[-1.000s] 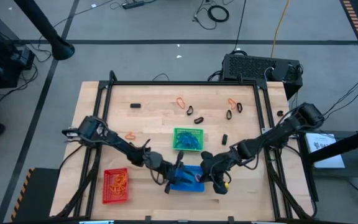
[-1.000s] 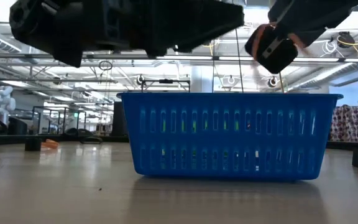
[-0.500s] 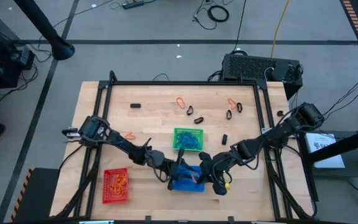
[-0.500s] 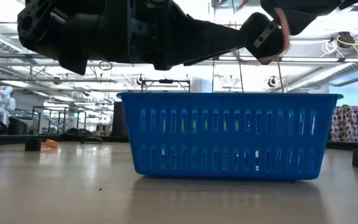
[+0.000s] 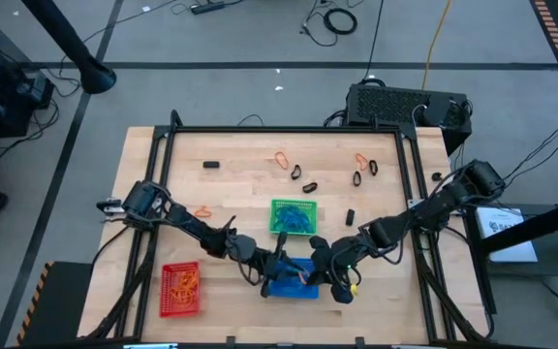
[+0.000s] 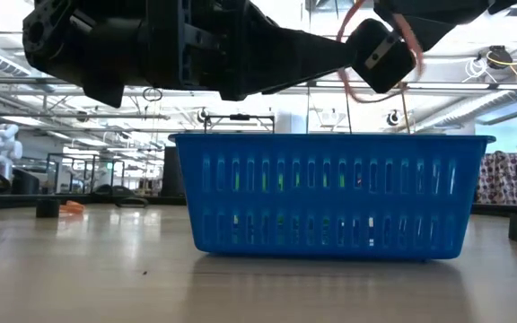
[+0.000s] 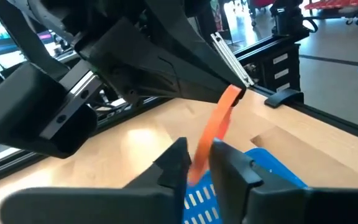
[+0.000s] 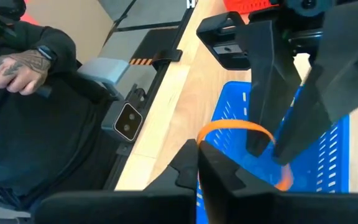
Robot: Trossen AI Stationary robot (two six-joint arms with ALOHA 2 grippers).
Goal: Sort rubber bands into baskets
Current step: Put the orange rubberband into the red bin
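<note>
An orange rubber band (image 7: 219,118) hangs slack between both grippers, above the blue basket (image 5: 294,286) at the table's near middle. My left gripper (image 7: 199,165) reaches in from the left and is closing on the band. From the right, my right gripper (image 8: 199,163) is shut on it. The green basket (image 5: 293,216) behind holds blue bands. At the near left, the red basket (image 5: 180,288) holds orange ones. Several loose orange and black bands (image 5: 296,173) lie flat toward the far edge. My left gripper has the band's lower stretch (image 7: 199,163) between its two fingers, which come in about level from the table's left. The band curves slackly from there to the other gripper, clear of the basket. My right gripper pinches the band's other end (image 7: 232,94) at its fingertips, slanting down from the table's right. A loop of the band (image 8: 235,126) arches out beside the fingers, over the blue basket (image 8: 328,155).
One more orange band (image 5: 202,210) lies left of the green basket. Small black pieces (image 5: 211,165) (image 5: 351,216) sit on the wood. A black frame (image 5: 289,129) runs round the table. A person's sleeve and hand (image 8: 17,62) show beyond the table's edge.
My right gripper has tipped a little and risen slightly over the blue basket. The orange band now shows in the low view as a slack loop between the two grippers. Both arms have otherwise stayed over the basket.
</note>
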